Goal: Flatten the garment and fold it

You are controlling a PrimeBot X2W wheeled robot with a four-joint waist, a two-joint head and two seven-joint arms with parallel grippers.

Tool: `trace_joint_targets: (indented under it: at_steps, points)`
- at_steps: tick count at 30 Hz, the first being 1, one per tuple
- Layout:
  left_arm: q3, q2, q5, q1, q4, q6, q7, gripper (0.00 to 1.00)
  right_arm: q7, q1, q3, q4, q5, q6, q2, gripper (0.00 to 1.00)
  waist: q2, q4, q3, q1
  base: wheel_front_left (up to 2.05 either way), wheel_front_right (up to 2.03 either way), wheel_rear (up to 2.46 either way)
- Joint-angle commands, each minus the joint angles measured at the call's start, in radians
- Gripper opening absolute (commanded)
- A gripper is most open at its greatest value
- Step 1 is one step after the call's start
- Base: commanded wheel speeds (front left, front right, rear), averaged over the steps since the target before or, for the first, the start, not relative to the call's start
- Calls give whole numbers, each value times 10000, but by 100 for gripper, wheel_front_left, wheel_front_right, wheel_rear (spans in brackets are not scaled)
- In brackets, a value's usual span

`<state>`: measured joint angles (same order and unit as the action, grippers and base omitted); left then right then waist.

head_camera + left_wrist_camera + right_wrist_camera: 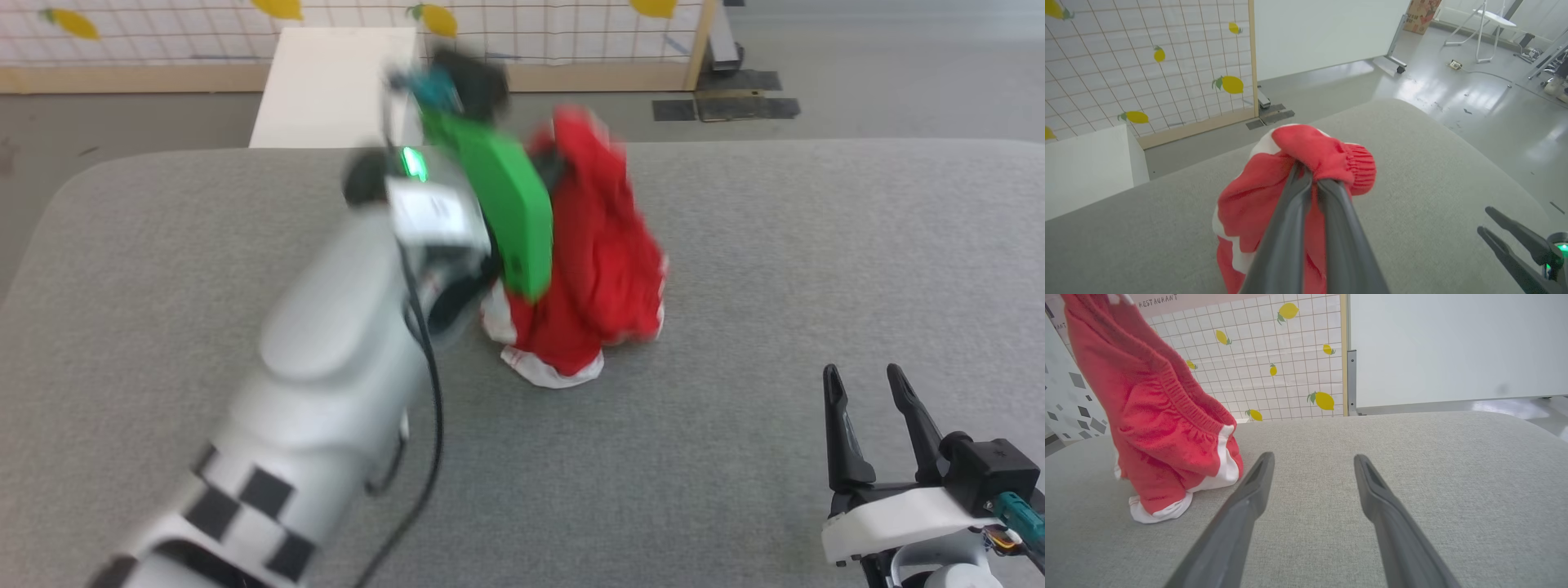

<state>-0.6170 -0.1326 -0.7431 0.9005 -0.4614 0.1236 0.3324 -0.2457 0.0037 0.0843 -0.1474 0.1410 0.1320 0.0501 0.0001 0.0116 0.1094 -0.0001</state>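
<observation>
Pale and checker-marked, the left forearm (326,392) reaches up the head view to the left claw (1310,179), whose two dark fingers are pressed together on a gathered fold of the garment (604,253) next to its ribbed waistband. The red shorts hang from that pinch as a bunched column, long axis close to upright. The white-trimmed hem at the bottom touches the grey padded surface (816,245), so the cloth is lifted, not spread.

The right claw (863,374) hovers low over the surface near the robot's right side, fingers apart and holding nothing. From it the garment lies ahead and to the left, apart from the fingertips. In the right wrist view the drooping hem and white side stripe sit just left of the near finger.

Flattening looks barely begun. The likely next need is a second hold on the cloth. The right arm is the free one and faces the hanging side, so it would have to travel forward and leftward. Which layer of the bunch is the true corner cannot be told.
</observation>
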Motion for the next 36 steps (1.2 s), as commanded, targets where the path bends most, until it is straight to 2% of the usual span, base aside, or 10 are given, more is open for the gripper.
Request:
trace_joint_targets:
  at_steps: [1,10,15,16,17,18,25,30,33,36]
  points:
    - [-228,85,20,-491,-224,70,-146,0,-63,77,-18,21,35,-13,1,100,-1,-232,10,1,0,0,0]
    - [-2433,581,75,-2638,-2214,70,725,0,-74,122,9,64,56,-13,1,100,-1,-430,171,1,0,0,0]
    - [-2733,765,-585,-3125,-2583,32,1228,0,-83,161,-16,-8,104,-13,1,100,-1,-293,97,1,0,0,0]
    - [-2760,780,-604,-3069,-2591,-79,1245,12,-86,173,-31,-26,122,-13,1,100,-1,-239,62,1,0,0,0]
    - [-2725,789,-686,-3034,-2608,-213,1326,72,-89,185,-37,-41,138,-13,1,100,-1,-186,20,1,0,0,0]
    - [-2627,798,-843,-2979,-2555,-351,1394,100,-92,210,-36,-65,153,-13,1,100,-1,-114,-42,1,0,0,0]
    - [-2023,712,-1852,-2639,-1133,-481,2173,100,-113,366,36,-179,205,-13,1,100,-1,498,-424,1,0,0,0]
    - [-715,192,-3063,-2889,756,-826,2297,100,-113,412,47,-273,301,-13,1,100,-1,895,-717,1,0,0,0]
    - [726,-787,-2781,-3270,2085,-1457,514,100,360,242,-283,-309,262,-13,1,100,-1,1081,-833,1,0,0,0]
    - [1408,-1420,-2228,-3781,2450,-1631,-942,100,1153,-20,-553,-367,251,-13,1,100,-1,1133,-832,1,0,0,0]
